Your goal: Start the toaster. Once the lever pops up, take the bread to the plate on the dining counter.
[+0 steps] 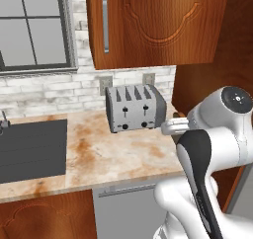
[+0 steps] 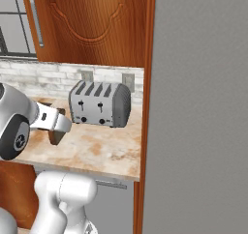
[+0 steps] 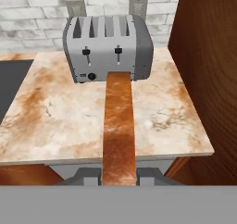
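the gripper (image 3: 119, 174) pinches the bread (image 3: 118, 126) edge-on, out in front of the toaster (image 3: 107, 47), and that thin hold may let the slice slip before reaching the plate.

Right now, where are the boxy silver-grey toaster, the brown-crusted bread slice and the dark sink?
Boxy silver-grey toaster (image 1: 134, 112): left base view, front face between the levers.
Brown-crusted bread slice (image 3: 119, 126): hand view, middle of its crust edge, held in the jaws.
Dark sink (image 1: 30, 149): left base view, basin floor.

Kitchen, toaster (image 1: 135, 107), sink (image 1: 30, 149), wooden cabinets (image 1: 153, 23)
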Controlling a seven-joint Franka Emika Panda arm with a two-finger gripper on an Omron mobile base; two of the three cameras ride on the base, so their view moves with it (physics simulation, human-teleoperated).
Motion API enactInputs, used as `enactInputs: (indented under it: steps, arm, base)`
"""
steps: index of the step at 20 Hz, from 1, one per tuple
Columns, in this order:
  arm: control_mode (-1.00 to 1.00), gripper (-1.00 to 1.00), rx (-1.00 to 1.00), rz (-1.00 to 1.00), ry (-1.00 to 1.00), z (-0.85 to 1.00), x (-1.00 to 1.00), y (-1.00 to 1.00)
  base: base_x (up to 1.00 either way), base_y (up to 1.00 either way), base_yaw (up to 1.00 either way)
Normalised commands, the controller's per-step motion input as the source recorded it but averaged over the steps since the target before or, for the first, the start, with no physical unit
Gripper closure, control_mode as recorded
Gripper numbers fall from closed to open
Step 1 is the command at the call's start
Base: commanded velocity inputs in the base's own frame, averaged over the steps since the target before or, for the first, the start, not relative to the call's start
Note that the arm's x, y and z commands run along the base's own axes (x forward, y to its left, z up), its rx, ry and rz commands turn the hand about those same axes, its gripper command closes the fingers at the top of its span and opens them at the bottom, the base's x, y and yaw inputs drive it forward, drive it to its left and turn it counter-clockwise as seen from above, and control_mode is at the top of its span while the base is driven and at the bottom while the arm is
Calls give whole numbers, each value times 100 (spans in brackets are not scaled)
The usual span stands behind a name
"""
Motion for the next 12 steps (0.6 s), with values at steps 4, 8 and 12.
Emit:
enactInputs:
  steps: [4, 8, 12]
  arm:
    - [-100, 100, 0, 0, 0, 0, 0, 0]
    - [100, 100, 0, 0, 0, 0, 0, 0]
    - [100, 100, 0, 0, 0, 0, 0, 0]
  base:
    - [0, 0, 0]
    - [-1, 0, 0]
    - [-33, 0, 0]
